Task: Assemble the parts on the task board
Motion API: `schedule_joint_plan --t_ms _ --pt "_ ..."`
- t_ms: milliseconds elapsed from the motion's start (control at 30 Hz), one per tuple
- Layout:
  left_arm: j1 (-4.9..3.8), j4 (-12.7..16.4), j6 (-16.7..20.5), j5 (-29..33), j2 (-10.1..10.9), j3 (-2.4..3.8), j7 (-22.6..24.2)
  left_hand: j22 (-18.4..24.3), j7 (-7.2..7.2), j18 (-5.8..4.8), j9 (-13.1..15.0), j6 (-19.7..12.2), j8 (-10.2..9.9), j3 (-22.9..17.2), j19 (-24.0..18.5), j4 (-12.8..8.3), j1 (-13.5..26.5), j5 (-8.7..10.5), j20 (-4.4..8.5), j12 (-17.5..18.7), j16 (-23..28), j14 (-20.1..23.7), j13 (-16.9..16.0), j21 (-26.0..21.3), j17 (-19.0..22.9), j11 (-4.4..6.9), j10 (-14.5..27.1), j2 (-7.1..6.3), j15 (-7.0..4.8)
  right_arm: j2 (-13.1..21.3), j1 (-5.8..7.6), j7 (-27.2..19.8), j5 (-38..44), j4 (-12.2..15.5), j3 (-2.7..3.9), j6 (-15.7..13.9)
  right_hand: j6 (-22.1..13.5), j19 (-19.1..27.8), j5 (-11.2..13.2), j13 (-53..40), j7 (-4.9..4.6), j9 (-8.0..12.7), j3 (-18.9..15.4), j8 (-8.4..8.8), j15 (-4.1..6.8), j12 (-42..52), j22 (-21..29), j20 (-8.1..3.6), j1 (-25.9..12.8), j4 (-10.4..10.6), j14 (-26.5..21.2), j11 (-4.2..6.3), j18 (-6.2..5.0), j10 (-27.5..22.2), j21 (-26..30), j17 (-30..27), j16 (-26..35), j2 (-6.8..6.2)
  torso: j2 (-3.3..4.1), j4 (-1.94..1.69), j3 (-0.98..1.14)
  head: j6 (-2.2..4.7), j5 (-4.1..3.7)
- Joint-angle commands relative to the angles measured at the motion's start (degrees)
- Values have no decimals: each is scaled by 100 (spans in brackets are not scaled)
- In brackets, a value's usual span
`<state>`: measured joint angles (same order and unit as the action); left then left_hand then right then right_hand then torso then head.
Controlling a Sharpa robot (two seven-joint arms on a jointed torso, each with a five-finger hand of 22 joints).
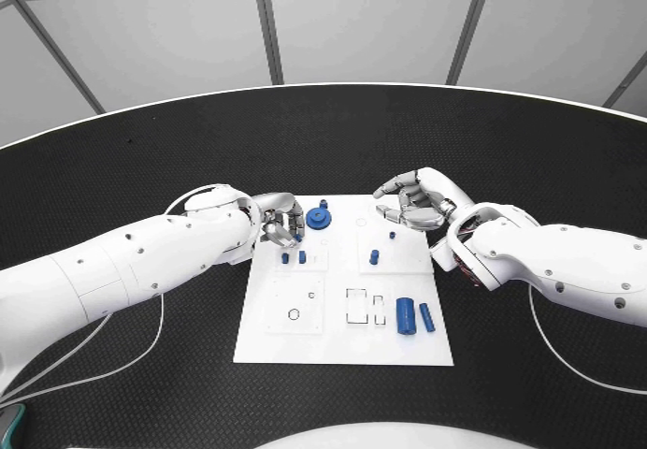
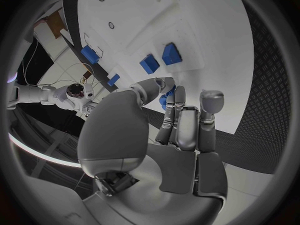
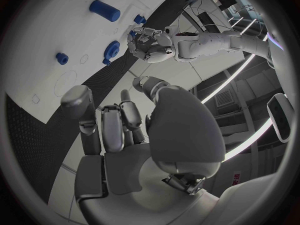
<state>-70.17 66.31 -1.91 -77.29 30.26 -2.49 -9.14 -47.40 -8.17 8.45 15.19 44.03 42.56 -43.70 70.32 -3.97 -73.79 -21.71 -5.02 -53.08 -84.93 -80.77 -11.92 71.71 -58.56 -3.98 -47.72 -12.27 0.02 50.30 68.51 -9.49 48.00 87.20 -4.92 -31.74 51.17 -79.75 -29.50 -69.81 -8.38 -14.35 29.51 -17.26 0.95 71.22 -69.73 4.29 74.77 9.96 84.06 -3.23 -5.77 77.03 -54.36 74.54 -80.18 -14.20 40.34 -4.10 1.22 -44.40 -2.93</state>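
The fingers (image 2: pixel 181 116) of the left hand (image 1: pixel 277 220) are curled in close together at the far left corner of the white task board (image 1: pixel 270 346), and a small blue piece (image 2: pixel 164 101) shows between their tips in the left wrist view, though whether it is truly pinched cannot be told. The fingers (image 3: pixel 111 127) of the right hand (image 1: pixel 415 201) are bent inward with gaps between them and hold nothing; that hand hovers over the far right corner of the task board. The task board lies in the middle of the round black desk (image 1: pixel 162 122). On the task board, a blue gear-like round part (image 1: pixel 317 219) stands near its far edge, just beside the left hand. A small blue peg (image 1: pixel 301 256) stands a little nearer than the gear, close to the left fingers. Two more small blue pegs (image 1: pixel 375 254) stand toward the task board's right side, below the right hand. Near the task board's near right corner, two long blue bars (image 1: pixel 406 315) lie side by side, close but apart. Between these bars and the board's middle sit white rectangular recesses (image 1: pixel 357 306), and a round outline (image 1: pixel 293 315) is marked on the task board's near left part.
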Motion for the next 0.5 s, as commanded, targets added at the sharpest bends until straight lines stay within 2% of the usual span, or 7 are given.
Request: schedule_joint_plan --t_ms 33,367,500 --pt "1 -3 -22 0 -1 0 -8 15 -22 -22 -6 11 -60 3 2 -42 -37 24 7 55 -19 -36 15 21 -154 -29 -13 -32 -7 2 0 0 0 0 0 0 -11 17 -25 7 -11 5 -17 -19 33 3 -5 15 -39 -32 243 2 -90 -26 -22 -2 33 0 -1 3 -1 0 -7" --pt "2 -16 -28 0 8 -1 -31 42 -31 -18 -11 -4 -102 15 -16 -48 -34 25 2 81 -15 -25 21 11 -127 -38 -7 -49 0 8 0 1 0 7 0 -3 -11 17 -25 7 -11 5 -17 -19 33 3 -5 15 -39 -32 243 2 -90 -26 -22 -2 33 0 1 -2 -2 -5 -17" --pt "2 -24 -17 0 10 -1 -34 57 -47 -16 -25 -49 -183 27 -32 -52 -31 24 -9 111 -14 -17 26 4 -117 -51 -13 -62 12 10 0 0 0 9 0 -7 -14 22 -24 20 -12 6 -12 -18 33 -9 3 15 -46 -41 240 1 -93 -36 -5 -12 41 -2 2 1 -3 -7 -16"
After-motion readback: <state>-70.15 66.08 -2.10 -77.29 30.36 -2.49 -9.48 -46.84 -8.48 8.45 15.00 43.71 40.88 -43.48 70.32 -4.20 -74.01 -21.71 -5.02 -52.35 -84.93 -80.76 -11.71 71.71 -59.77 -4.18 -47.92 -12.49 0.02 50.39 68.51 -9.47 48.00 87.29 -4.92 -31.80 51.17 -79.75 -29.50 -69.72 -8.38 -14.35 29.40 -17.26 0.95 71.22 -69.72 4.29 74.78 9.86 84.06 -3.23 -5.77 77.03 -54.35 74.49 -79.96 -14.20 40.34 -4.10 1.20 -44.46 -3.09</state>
